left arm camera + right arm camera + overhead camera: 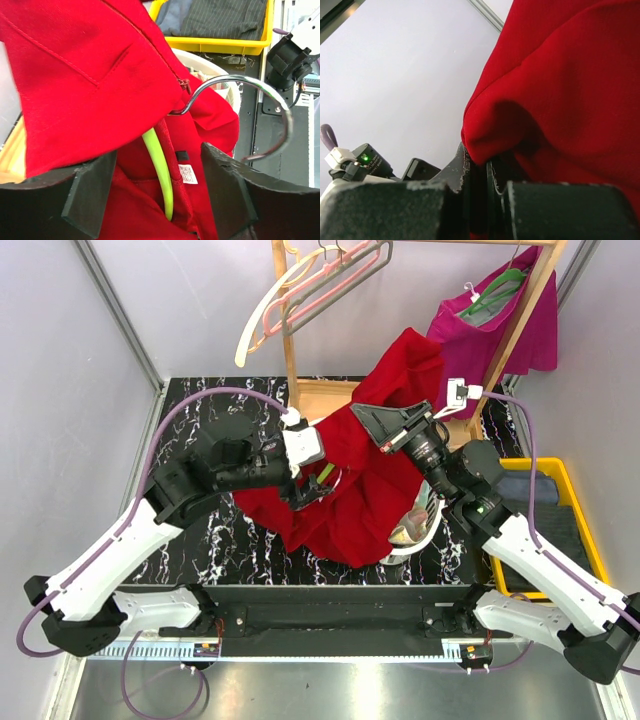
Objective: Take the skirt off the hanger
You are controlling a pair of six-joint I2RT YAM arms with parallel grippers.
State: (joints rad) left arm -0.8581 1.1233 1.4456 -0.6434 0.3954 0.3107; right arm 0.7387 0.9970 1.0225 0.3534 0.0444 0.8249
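Left gripper [160, 187] stands spread, its 2 fingers straddling the lime hanger [156, 155] without touching it. The hanger's arm runs lengthwise between them, with its chrome hook [260, 87] ahead. Right gripper [479, 167] is pressed together on a fold of the red skirt [350, 510], which drapes over the table's [200, 400] middle. Left is nearer the hanger.

Standing at the back of the black marbled counter [195, 405]: a wooden rack [291, 350]. Hanging from it, empty hangers [300, 290] in cream, pink and grey, and further right a magenta garment [495, 325]. Sitting beside the counter's right edge, a yellow bin [535, 464] holding dark clothes [220, 17]. Resting near the front edge, a white basket [432, 530].
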